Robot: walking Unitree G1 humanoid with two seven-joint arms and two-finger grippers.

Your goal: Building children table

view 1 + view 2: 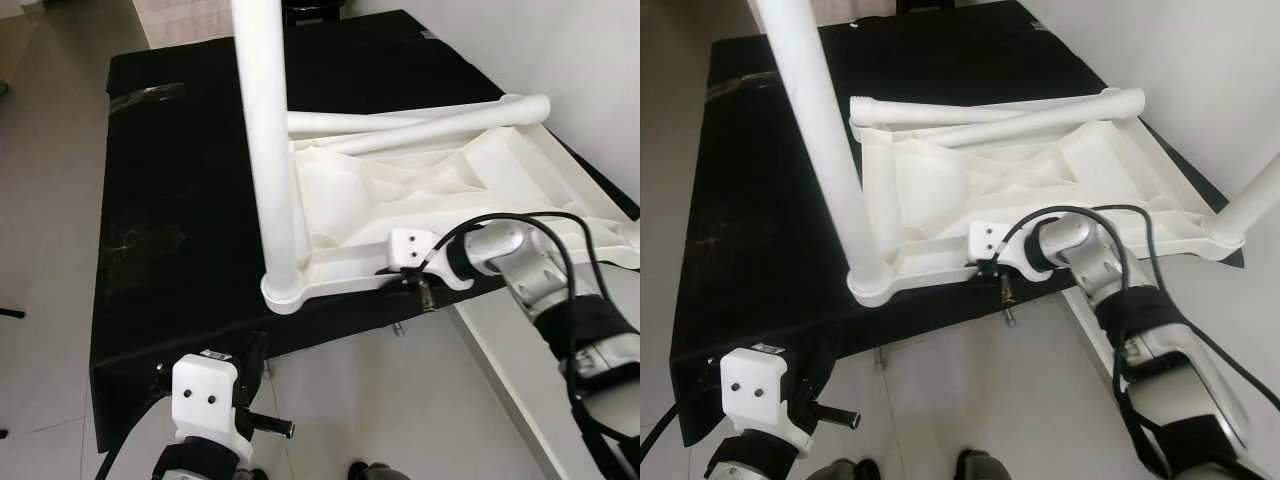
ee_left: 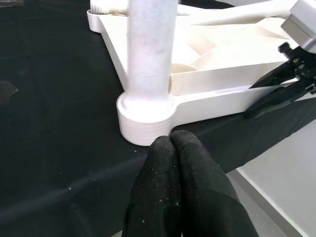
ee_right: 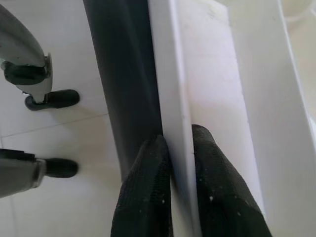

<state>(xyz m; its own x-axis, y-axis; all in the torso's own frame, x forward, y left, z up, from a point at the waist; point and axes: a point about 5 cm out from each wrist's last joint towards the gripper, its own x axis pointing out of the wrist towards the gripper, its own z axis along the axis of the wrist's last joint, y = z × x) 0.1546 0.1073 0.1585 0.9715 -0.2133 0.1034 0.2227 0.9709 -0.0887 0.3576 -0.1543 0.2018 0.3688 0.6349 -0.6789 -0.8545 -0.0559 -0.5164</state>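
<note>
Inverted white tabletop [image 1: 440, 190] lies on the black surface [image 1: 170, 200], toward its right, near edge overhanging. One leg [image 1: 268, 140] stands fitted in the near-left corner socket; loose legs [image 1: 420, 122] lie across the far side. Right gripper [image 3: 178, 163] clamps the tabletop's near rim, one finger on each face. Left gripper [image 2: 174, 163], fingers pressed together and empty, is held at the surface's near edge, just short of the corner socket. Right forearm reaches in from the right, wrist bent leftward. Judgement: keep the rim clamp square and steady, preventing sliding off the surface
</note>
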